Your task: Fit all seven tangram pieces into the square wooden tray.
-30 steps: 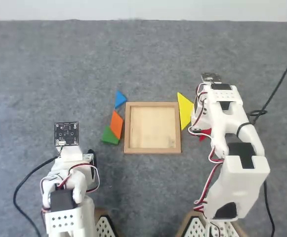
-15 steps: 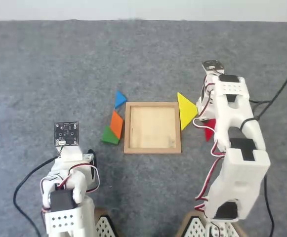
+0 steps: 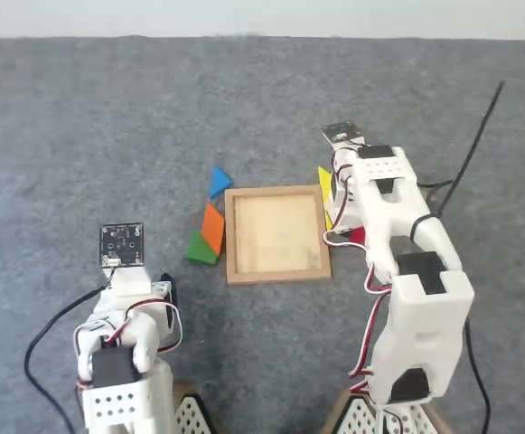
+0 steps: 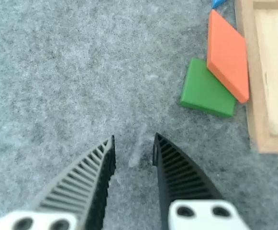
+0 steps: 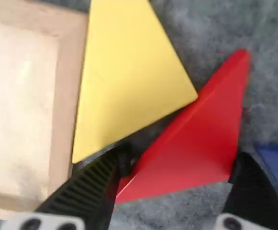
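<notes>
The square wooden tray (image 3: 278, 276) lies flat near the middle of the table (image 3: 90, 117) and holds no pieces. To one side of it sit three pieces. The orange parallelogram (image 3: 212, 227) is just beside the tray's rim, and the green square (image 3: 199, 250) is tucked against the orange piece's near end. The blue triangle (image 3: 219, 181) lies by the tray's far corner.

On the opposite side lies the yellow triangle (image 3: 323, 188), partly covered by the right arm (image 3: 398, 226), and a sliver of the red triangle (image 3: 357, 236) peeks out beneath that arm.

In the right wrist view, one long edge of the yellow triangle (image 5: 124, 81) runs along the tray's rim (image 5: 67, 96). The red triangle (image 5: 191, 139) lies against the yellow one's other side, and a darker blue piece (image 5: 277, 163) shows past it. The right pincer (image 5: 179, 160) hangs low over the red triangle with its jaws spread wide, one finger at each end of that piece.

The left arm (image 3: 122, 334) is folded back near its base, well apart from the tray. The left pincer (image 4: 133, 148) has its jaws apart with only grey table surface between them. Ahead of it lie the green square (image 4: 206, 91), the orange parallelogram (image 4: 228, 55) and the tray's edge (image 4: 253, 96).
</notes>
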